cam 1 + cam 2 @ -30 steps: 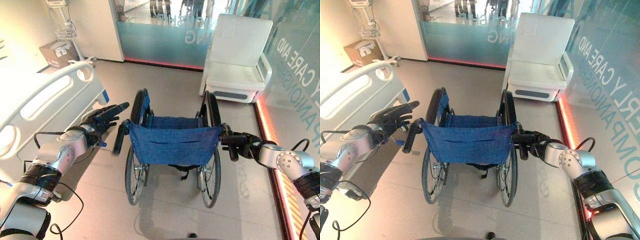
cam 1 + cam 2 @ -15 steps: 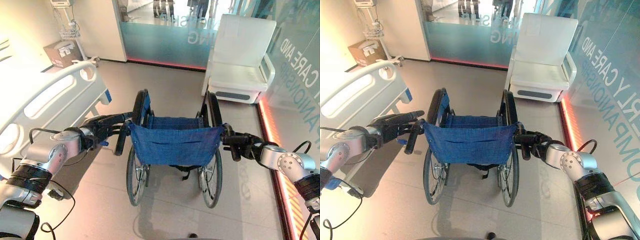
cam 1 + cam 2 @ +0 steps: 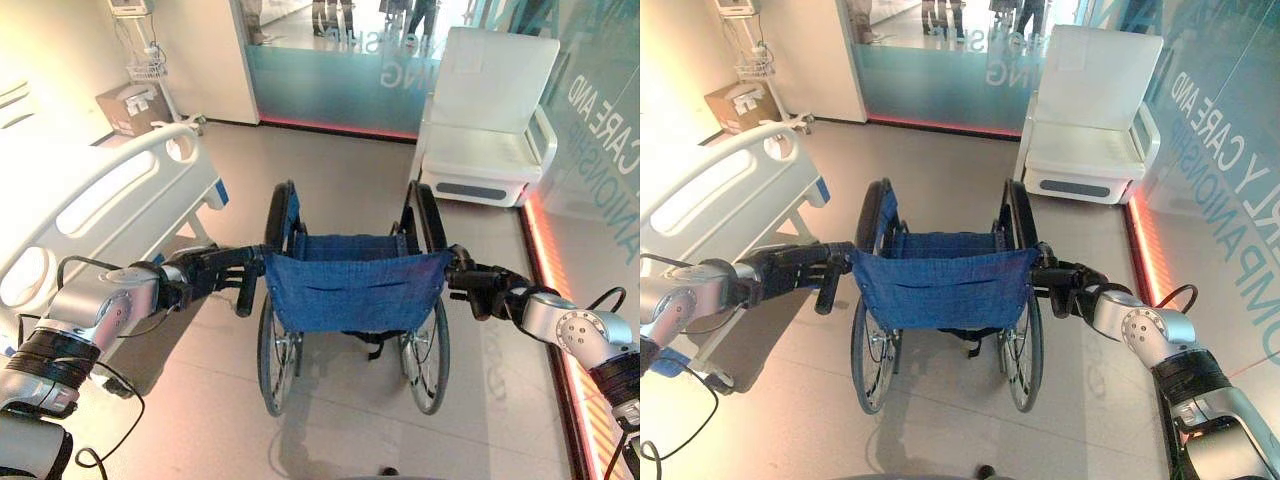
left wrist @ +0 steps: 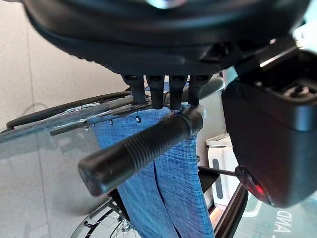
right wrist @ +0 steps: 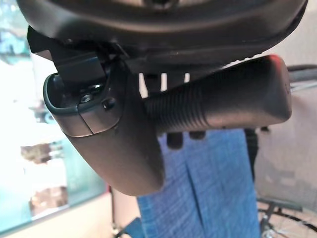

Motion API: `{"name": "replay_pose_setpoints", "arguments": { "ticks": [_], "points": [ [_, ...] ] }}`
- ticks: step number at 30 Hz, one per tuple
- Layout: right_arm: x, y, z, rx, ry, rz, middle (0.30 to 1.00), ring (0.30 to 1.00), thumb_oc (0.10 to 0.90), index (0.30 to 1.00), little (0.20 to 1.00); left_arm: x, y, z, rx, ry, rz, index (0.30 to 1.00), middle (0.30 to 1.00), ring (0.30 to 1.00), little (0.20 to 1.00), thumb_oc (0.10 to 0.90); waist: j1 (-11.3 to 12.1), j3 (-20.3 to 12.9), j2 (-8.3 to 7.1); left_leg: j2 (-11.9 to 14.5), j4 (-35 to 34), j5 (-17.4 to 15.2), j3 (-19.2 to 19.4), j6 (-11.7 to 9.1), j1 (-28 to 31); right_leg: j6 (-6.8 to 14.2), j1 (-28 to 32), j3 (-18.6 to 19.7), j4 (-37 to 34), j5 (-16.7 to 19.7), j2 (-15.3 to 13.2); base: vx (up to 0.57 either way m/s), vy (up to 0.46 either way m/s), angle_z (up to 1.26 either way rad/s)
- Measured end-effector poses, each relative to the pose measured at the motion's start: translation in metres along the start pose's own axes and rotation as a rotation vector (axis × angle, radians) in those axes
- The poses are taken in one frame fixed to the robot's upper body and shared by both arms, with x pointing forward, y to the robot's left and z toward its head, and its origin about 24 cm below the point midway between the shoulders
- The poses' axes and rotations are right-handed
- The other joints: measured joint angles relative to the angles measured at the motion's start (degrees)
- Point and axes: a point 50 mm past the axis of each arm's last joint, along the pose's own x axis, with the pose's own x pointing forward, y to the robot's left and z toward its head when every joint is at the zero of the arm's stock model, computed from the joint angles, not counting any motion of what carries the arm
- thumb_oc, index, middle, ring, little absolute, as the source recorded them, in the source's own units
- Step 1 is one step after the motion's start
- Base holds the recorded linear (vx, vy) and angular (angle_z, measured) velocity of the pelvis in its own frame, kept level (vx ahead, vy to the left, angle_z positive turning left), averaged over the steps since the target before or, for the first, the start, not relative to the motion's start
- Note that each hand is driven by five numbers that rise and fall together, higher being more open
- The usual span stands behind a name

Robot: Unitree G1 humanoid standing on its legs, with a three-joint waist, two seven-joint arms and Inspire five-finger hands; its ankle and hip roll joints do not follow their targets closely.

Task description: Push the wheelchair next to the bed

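- Blue fabric forms the backrest of a folding wheelchair standing on the floor between the two robot hands, its back toward the robot.
- The left robot hand reaches its fingers over the left push handle, resting on its inner end; no closed grasp is visible.
- The right robot hand is wrapped around the right push handle, fingers curled behind it.
- A white hospital bed stands beyond the left robot hand.
- A white armchair stands well beyond the right robot hand.
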Motion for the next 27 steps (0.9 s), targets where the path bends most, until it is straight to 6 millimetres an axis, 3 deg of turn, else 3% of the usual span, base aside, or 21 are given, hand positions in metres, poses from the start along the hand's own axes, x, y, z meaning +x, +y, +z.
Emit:
{"name": "replay_pose_setpoints", "arguments": {
  "ticks": [9,23,27],
  "points": [
    [0.000,0.000,-0.002,-0.001,0.007,0.003,0.300,0.300,0.400,0.300,0.300,0.001,-0.001,-0.030,-0.024,0.093,0.010,0.900,0.900,0.900,0.900,0.800,0.0,0.0,0.03,0.1,0.0,0.2,-0.2,-0.2,0.1,-0.1,0.2,-0.2,0.0,0.0,0.1,0.00,0.000,0.00],
    [0.001,0.001,-0.004,-0.003,0.012,0.006,0.300,0.300,0.400,0.300,0.300,0.006,-0.015,-0.042,0.060,0.159,-0.064,0.900,0.900,0.900,0.900,0.800,-0.2,0.0,0.06,0.2,0.0,0.2,-0.2,-0.3,0.6,-0.1,0.6,-0.2,0.0,0.0,0.1,0.00,0.000,0.00],
    [0.001,0.002,-0.007,0.002,0.014,0.010,0.300,0.300,0.400,0.300,0.300,0.008,-0.021,-0.036,0.085,0.097,-0.026,0.900,0.900,0.900,0.900,0.800,-0.2,0.0,0.05,0.2,0.0,0.2,-0.1,-0.3,0.8,-0.1,0.8,-0.2,0.0,-0.1,0.2,0.01,-0.004,0.00]
  ]
}}
